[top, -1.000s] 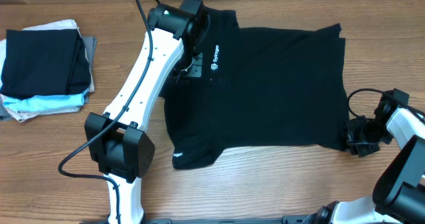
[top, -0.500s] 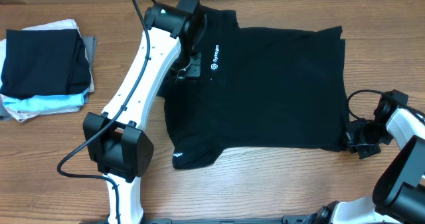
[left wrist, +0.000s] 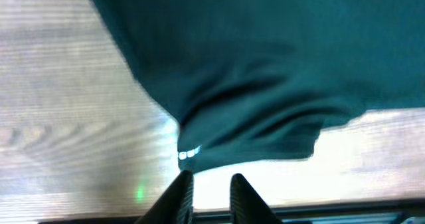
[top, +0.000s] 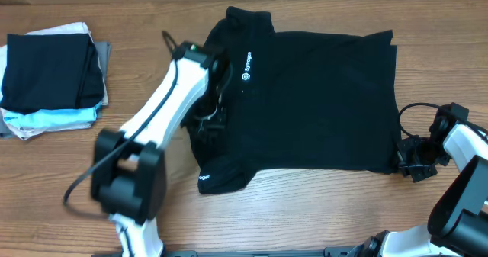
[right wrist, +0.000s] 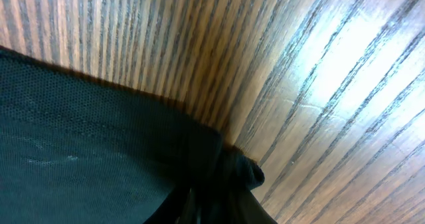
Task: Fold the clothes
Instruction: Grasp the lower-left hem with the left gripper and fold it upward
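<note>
The clothes, a black T-shirt with a small white chest logo, lie spread flat across the middle of the table. My left gripper hovers over the shirt's left edge, blurred by motion. In the left wrist view its fingertips stand slightly apart with nothing between them, just short of the sleeve hem's white lettering. My right gripper sits at the shirt's near right corner. In the right wrist view a bunched fabric corner lies between that gripper's slightly open jaws.
A stack of folded garments, black on top of pale blue and grey, stands at the left edge. The left arm's base is near the front left. A black cable loops by the right arm. Bare wooden table shows in front.
My left arm has swung from the shirt's collar down toward the near sleeve, its jaws having let go and standing a little apart. The right gripper has stayed at the corner.
</note>
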You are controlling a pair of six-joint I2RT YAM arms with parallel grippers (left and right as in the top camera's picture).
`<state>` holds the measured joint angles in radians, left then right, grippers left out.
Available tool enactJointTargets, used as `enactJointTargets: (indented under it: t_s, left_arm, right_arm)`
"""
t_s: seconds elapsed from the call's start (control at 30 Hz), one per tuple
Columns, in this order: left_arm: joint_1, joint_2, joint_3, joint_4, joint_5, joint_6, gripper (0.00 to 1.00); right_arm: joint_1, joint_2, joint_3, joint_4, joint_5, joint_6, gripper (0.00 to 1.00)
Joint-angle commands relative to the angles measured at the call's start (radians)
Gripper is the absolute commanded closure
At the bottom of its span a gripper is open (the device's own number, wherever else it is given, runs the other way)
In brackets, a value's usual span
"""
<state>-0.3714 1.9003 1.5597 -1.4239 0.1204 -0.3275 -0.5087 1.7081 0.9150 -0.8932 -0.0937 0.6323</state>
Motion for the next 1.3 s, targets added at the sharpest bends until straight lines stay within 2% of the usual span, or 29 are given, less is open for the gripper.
enactJointTargets:
  t_s: [0.0, 0.13, 0.33, 0.4, 0.53, 0.7, 0.77, 0.9, 1.2, 1.27]
  left_arm:
    - [0.005, -0.2, -0.112, 0.024, 0.005, -0.063, 0.7]
    - [-0.005, -0.305, -0.288, 0.099, -0.006, -0.154, 0.68]
    - [-0.029, -0.301, -0.532, 0.267, 0.005, -0.245, 0.61]
    - [-0.028, -0.299, -0.597, 0.348, 0.022, -0.264, 0.61]
    - [-0.027, -0.299, -0.654, 0.468, 0.027, -0.268, 0.56]
    - [-0.027, -0.299, -0.679, 0.506, 0.027, -0.281, 0.41]
    - [-0.027, -0.298, -0.694, 0.506, 0.027, -0.283, 0.39]
    - [-0.027, -0.298, -0.743, 0.533, 0.029, -0.309, 0.41]
    - [-0.027, -0.298, -0.792, 0.587, 0.031, -0.35, 0.52]
    - [-0.027, -0.298, -0.792, 0.589, 0.031, -0.349, 0.58]
  right_arm:
    - [0.005, 0.024, -0.029, 0.008, 0.021, -0.01, 0.83]
    - [0.005, 0.024, -0.029, 0.0, 0.013, -0.01, 0.82]
    - [0.005, 0.024, -0.029, 0.006, -0.013, -0.01, 0.81]
    - [0.005, 0.024, -0.029, 0.013, -0.012, -0.011, 0.81]
    - [0.005, 0.024, -0.029, 0.014, -0.012, -0.011, 0.81]
    - [0.005, 0.024, -0.029, 0.014, -0.012, -0.011, 0.81]
    - [0.005, 0.024, -0.029, 0.017, -0.012, -0.011, 0.81]
    - [0.005, 0.024, -0.029, 0.021, -0.012, -0.011, 0.81]
    - [0.005, 0.024, -0.029, 0.024, -0.012, -0.011, 0.81]
    - [0.005, 0.024, -0.029, 0.024, -0.012, -0.011, 0.81]
